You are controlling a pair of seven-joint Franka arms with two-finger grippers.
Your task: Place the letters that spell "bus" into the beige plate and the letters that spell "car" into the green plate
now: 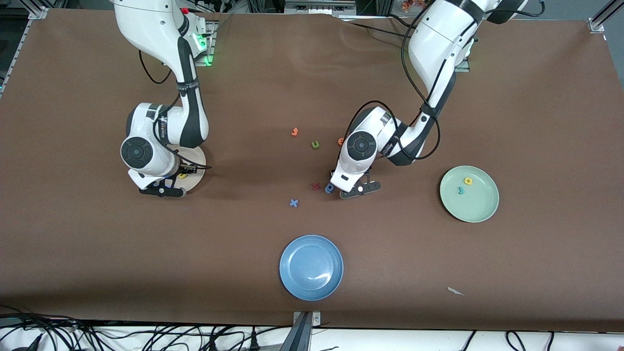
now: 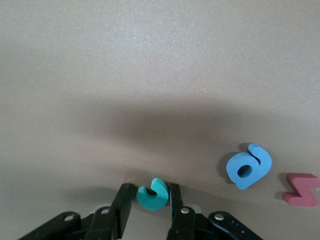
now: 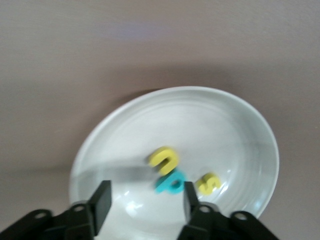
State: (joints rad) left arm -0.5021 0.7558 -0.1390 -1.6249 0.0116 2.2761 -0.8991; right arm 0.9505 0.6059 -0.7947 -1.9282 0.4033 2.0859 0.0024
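Beige plate (image 3: 250, 125) holds the yellow "u" (image 3: 164, 159), teal "b" (image 3: 170, 182) and yellow "s" (image 3: 208, 183); right gripper (image 3: 145, 200) spread above. Green plate (image 1: 482, 209) holds two letters. Left gripper (image 2: 150, 207) pinches the teal "c" (image 2: 153, 194) on the bench (image 1: 438, 273); delivery outstanding.

Glossy glazed beige plate (image 3: 250, 130), matt foam teal c (image 2: 153, 195)

A blue plate (image 1: 311, 267) sits on the brown worktop (image 1: 536, 97), nearest the front camera. Farther from the camera than this plate lie a blue cross (image 1: 293, 203), a blue rounded letter (image 1: 330, 188), a red letter (image 1: 316, 185), a green letter (image 1: 315, 144) and an orange letter (image 1: 294, 131).
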